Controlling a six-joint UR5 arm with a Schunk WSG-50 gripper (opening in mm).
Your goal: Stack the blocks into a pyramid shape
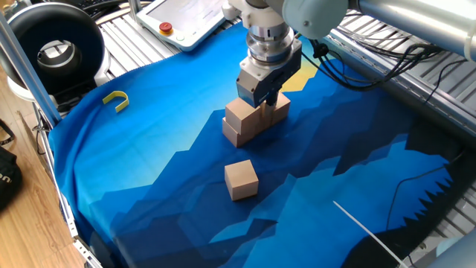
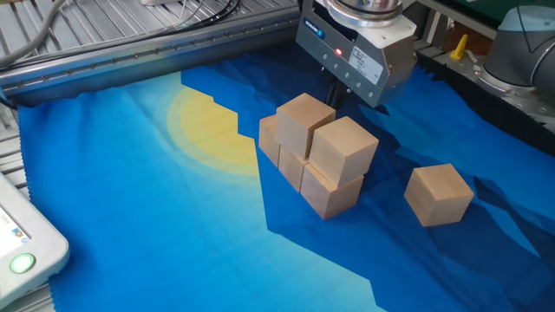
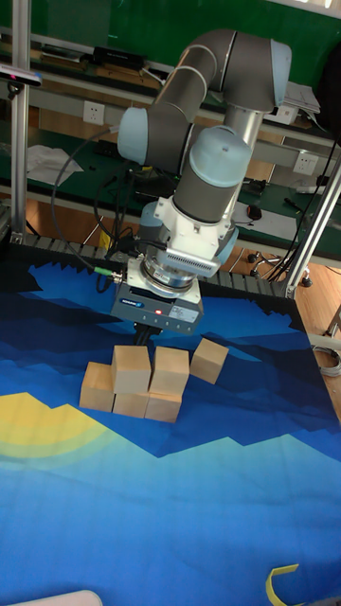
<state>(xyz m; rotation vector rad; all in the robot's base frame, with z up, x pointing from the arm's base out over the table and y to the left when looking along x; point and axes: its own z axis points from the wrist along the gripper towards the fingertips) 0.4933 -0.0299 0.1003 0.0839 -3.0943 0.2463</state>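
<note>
Five tan blocks form a stack (image 2: 325, 160) in the middle of the blue cloth, three below and two on top (image 3: 152, 369). A sixth block (image 2: 440, 194) lies alone beside the stack, also seen in front of it (image 1: 242, 179) and behind it (image 3: 209, 360). My gripper (image 2: 357, 95) reaches down beside the far upper block (image 2: 303, 123), close to its side. Its dark fingertips (image 2: 335, 87) are mostly hidden behind the blocks. They are nearly closed, and no block hangs from them. From the other side the gripper (image 1: 264, 97) covers part of the stack (image 1: 245, 123).
A small yellow hook (image 1: 115, 99) lies on the cloth's left side. A white teach pendant (image 1: 186, 18) and a black round device (image 1: 56, 48) sit beyond the cloth's edge. Cables run along the metal frame at the right (image 1: 387, 67).
</note>
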